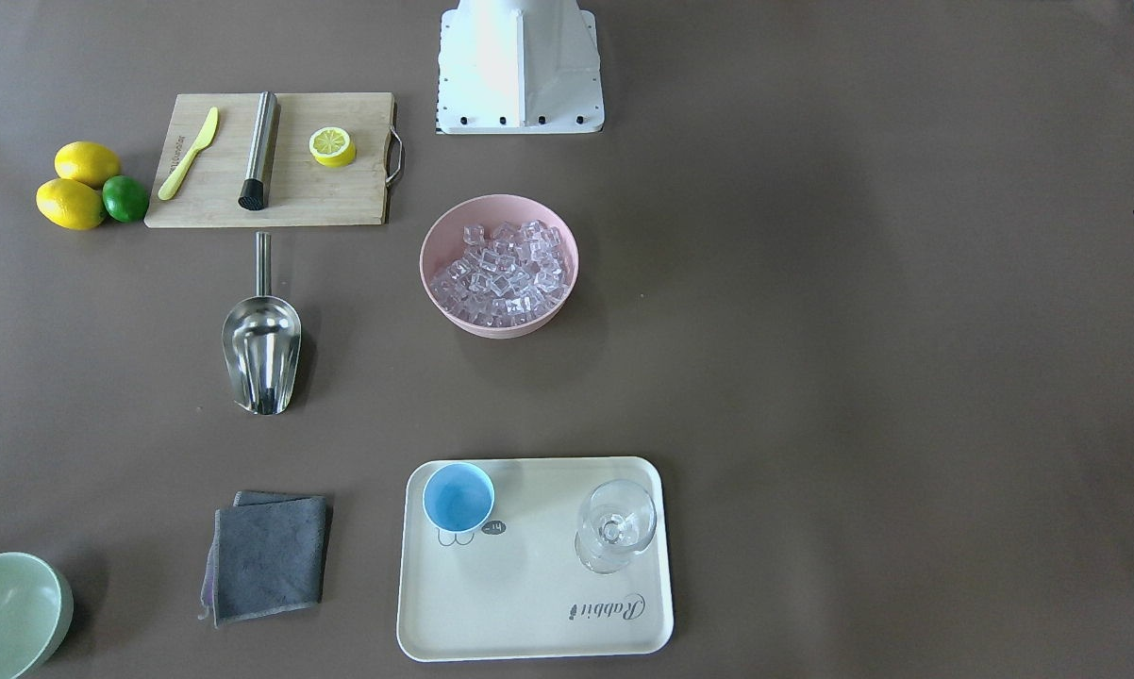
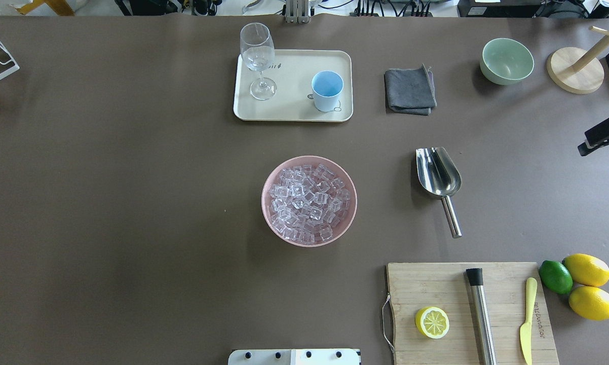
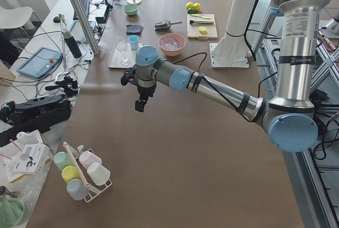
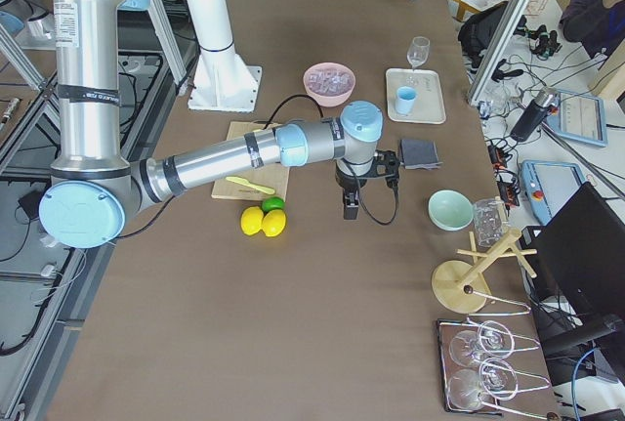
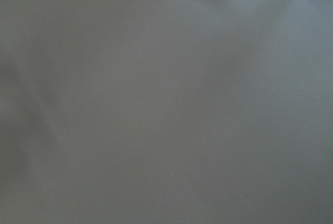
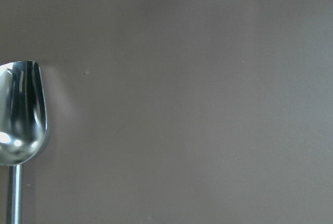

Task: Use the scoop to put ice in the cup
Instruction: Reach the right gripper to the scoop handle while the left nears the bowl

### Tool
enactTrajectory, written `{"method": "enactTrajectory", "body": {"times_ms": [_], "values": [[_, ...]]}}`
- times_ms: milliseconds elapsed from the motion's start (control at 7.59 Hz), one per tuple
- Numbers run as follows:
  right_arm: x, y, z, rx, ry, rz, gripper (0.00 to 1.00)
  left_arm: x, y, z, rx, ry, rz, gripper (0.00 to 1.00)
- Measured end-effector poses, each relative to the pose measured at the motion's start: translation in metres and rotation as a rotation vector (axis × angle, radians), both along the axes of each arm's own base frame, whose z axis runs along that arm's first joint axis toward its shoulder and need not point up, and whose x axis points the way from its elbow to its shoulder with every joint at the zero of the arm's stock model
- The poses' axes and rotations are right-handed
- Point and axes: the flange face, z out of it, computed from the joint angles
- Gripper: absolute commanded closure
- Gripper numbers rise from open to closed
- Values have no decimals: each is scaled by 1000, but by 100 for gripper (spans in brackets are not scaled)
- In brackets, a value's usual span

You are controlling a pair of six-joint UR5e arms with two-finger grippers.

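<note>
The steel scoop (image 2: 438,172) lies flat on the table, handle toward the robot; it also shows in the front view (image 1: 261,344) and at the left edge of the right wrist view (image 6: 21,115). The ice (image 2: 308,203) fills a pink bowl (image 2: 265,203) at mid-table. The light-blue cup (image 2: 327,88) stands empty on a cream tray (image 2: 294,109). My right gripper (image 2: 602,136) hovers to the right of the scoop, empty. My left gripper (image 3: 139,105) hangs above bare table far left, empty. I cannot tell whether either is open or shut.
A stemmed glass (image 2: 258,56) shares the tray. A cutting board (image 2: 436,284) near the robot holds a steel cylinder (image 2: 482,319), half lemon and yellow knife. Lemons and a lime (image 2: 578,284), a grey cloth (image 2: 410,91), a green bowl (image 2: 507,61) and a wooden stand (image 2: 575,71) sit on the right.
</note>
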Motion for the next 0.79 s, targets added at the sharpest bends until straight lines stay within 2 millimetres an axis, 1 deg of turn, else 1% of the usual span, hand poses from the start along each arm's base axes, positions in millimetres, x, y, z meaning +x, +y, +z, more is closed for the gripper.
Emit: {"method": "enactTrajectory", "body": {"times_ms": [132,263,395,527,790], "values": [[-31,-2,-17,-17,-6,-13,0,26,3,-20,61,19,51,2],[-68,1,-33,-46,-4,-25,0,51,9,-38,107,36,103,2],[-107,10,-46,-63,16,-35,0,76,17,-53,145,54,153,2],[-145,23,-55,-66,42,-41,0,90,25,-67,177,70,186,2],[-203,49,-61,-81,41,-34,0,118,29,-85,236,103,238,2]]}}
